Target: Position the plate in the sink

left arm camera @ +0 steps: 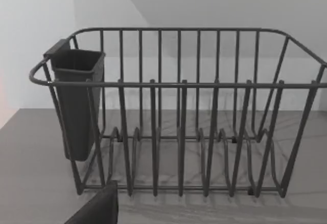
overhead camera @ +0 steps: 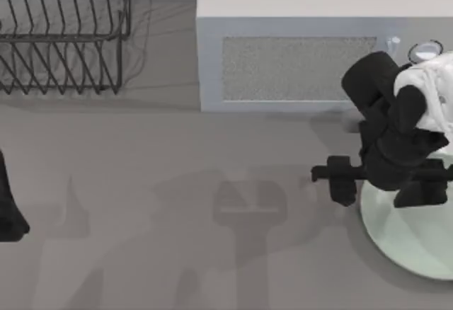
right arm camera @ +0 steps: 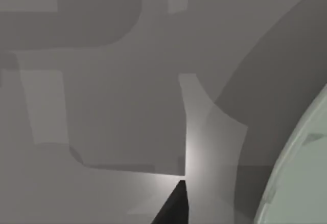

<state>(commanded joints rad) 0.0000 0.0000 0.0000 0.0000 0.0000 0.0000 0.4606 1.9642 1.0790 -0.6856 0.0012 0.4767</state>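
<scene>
**Right arm over the plate's edge at the table's right side**

The large round pale mint-green glossy plate (overhead camera: 410, 243) lies flat on the grey table (overhead camera: 177, 204) at its right edge, partly cut off by the top view's border. My right gripper (overhead camera: 340, 180) hangs just over the plate's left rim, the black arm reaching in from the right and covering the plate's upper part. How far its fingers stand apart I cannot tell, nor whether they touch the plate; in the right wrist view one dark fingertip (right arm camera: 173, 206) shows above bare table, with the plate's pale rim (right arm camera: 301, 173) curving close by, seemingly a little apart from it.

Behind the arm stands the grey-white box-shaped microwave (overhead camera: 297, 62) with its speckled door panel, at the table's back. The black wire dish rack (overhead camera: 64, 34) sits at the back left, with a dark cutlery cup (left arm camera: 76, 101) hung on one end. My left arm (overhead camera: 10, 204) rests parked at the table's left edge, facing the rack.
</scene>
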